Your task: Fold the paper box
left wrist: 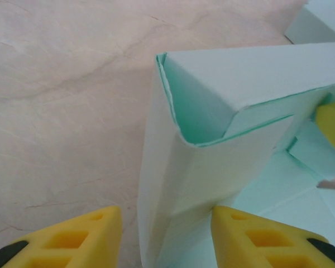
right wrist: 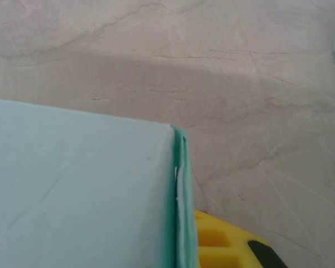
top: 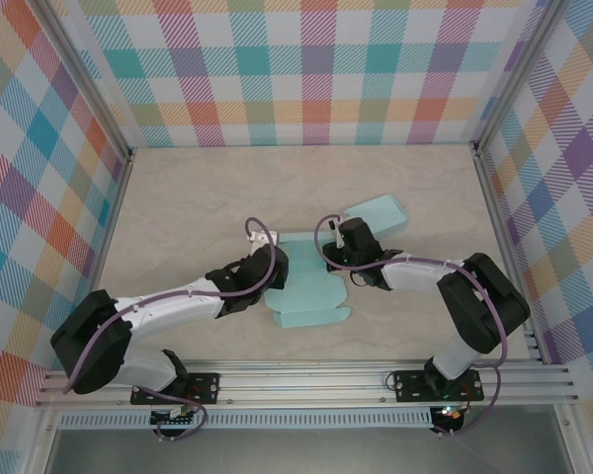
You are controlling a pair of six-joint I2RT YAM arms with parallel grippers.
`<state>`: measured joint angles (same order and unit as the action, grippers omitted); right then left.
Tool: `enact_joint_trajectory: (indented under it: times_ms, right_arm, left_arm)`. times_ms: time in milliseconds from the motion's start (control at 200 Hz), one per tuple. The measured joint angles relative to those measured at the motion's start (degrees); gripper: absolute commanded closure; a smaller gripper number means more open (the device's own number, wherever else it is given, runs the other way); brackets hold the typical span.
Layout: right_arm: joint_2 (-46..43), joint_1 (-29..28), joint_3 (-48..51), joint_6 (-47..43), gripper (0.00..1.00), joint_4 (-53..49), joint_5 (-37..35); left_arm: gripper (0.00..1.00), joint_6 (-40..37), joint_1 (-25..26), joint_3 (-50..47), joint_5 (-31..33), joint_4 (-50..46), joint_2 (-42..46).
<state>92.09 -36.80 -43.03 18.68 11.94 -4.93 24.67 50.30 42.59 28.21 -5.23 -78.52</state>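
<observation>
Far table (top: 208, 188): open from box (top: 301, 291) to back wall (top: 306, 89), widest at far left.
Left of box: left arm (top: 178, 306) lies across the way.
Right of box: right arm (top: 425, 269) blocks; second box (top: 378, 212) just behind it.
Near edge: narrow strip between box and rail (top: 306, 380).
Sides: side walls (top: 40, 197) close both flanks.

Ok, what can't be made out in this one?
Top view: the fingertips of the left gripper and right gripper sit under their own wrists, so contact with the paper box is hidden.
Right wrist view: one yellow finger shows; its partner is behind the box wall.
Left wrist view: the second box is cut off by the frame corner.
</observation>
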Motion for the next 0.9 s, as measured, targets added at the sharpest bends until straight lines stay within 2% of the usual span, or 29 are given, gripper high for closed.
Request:
enact_joint_trajectory:
  times_ms: [175,325,530,705,900]
  right_arm:
    - [0.0,-0.5,-0.8,0.2,1.00,0.0,-0.6]
    - [0.8,-1.5,-2.0,0.9,1.00,-0.2,-1.0]
    - [1.6,-3.0,-3.0,3.5,1.00,-0.3,-0.8]
    - [2.0,-4.0,-4.1,5.8,1.00,-0.3,-0.6]
    - [3.9,-5.4,-6.8,7.5,1.00,-0.2,-0.4]
  left_arm:
    - [0.72,0.9,3.0,5.1,10.3,-3.1,-5.9]
    - [0.81,3.0,4.5,8.6,19.3,-7.1,-10.1]
    - [0.93,8.9,5.1,11.6,27.7,-13.7,-13.8]
    - [0.94,15.6,5.5,14.9,32.3,-20.4,-16.0]
    - [0.94,28.1,5.3,19.7,36.1,-33.0,-18.8]
